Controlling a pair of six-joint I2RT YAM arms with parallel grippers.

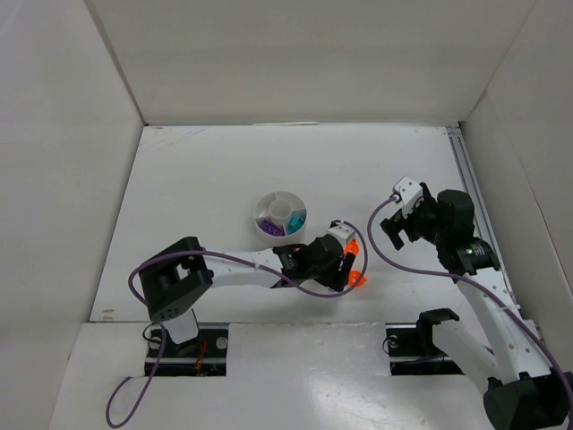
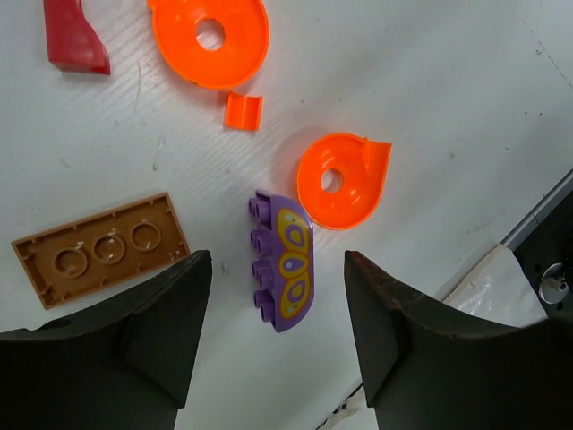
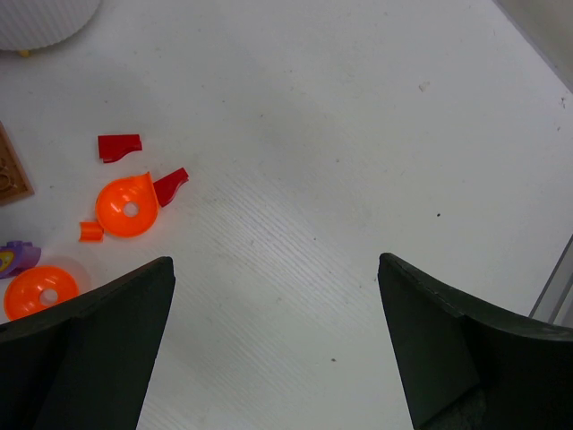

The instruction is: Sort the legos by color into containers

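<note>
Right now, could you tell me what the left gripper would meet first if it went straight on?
Probably the purple lego, which lies centred under the open left gripper; depth is unclear.

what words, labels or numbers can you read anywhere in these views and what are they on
None: no word, number or brand is readable in any view.
The purple brick carries a printed pattern of yellow ovals, not letters.
The brown plate shows only moulded rings; any embossing there is too small to tell.
The white dish shows a plain ribbed wall with no marking.
</note>
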